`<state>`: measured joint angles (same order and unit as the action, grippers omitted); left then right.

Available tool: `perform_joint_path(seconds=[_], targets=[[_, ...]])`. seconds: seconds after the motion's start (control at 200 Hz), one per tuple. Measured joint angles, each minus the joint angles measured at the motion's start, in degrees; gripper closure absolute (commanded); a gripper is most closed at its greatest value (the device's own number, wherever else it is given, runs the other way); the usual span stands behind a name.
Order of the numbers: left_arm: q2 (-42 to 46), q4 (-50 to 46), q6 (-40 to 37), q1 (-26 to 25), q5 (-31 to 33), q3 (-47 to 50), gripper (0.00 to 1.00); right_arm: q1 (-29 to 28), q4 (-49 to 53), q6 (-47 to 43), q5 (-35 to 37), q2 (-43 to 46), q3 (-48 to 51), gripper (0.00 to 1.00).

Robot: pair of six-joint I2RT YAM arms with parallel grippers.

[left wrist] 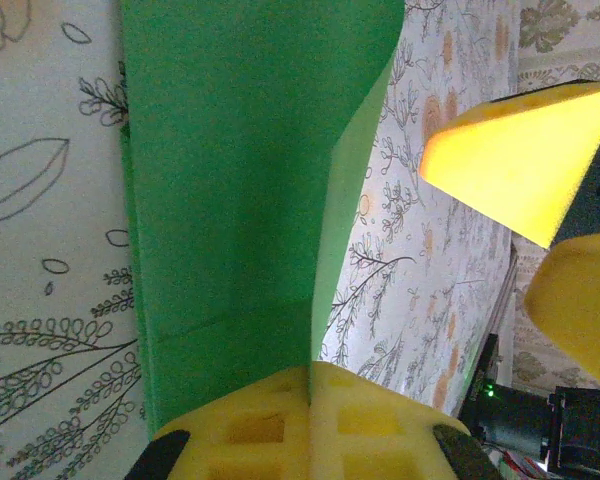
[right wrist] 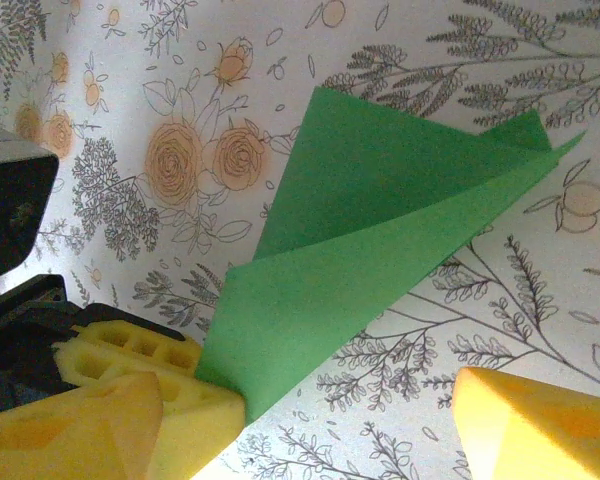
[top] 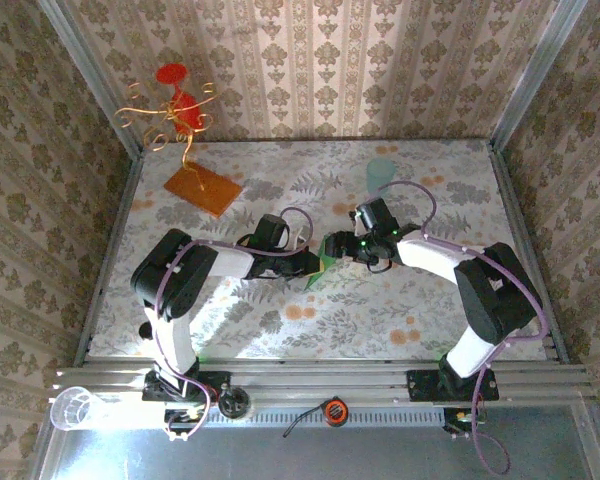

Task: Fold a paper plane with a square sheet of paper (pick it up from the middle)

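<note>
Left wrist: plain green paper plane

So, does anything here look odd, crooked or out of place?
Yes. The plane is not flat: pinched at one end by the left gripper, its layers gape apart and one flap lifts up. Also, a clear cup stands upright at the near left corner, away from the work.

Green paper plane, floral-patterned table
</note>
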<state>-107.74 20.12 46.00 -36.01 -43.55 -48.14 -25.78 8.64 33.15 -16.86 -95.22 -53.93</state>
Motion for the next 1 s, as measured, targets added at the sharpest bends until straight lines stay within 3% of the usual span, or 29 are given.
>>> perform_joint_path(seconds=[0.5,1.0], targets=[[-2.5,7.3,5.2,1.6,-1.5,0.5,1.0,0.0,7.0,-2.4,3.1,-5.9,-6.3,0.23],[-3.2,8.7,5.9,1.6,-1.7,0.9,1.0,-1.1,12.6,-5.4,8.8,-11.0,-13.4,0.22]])
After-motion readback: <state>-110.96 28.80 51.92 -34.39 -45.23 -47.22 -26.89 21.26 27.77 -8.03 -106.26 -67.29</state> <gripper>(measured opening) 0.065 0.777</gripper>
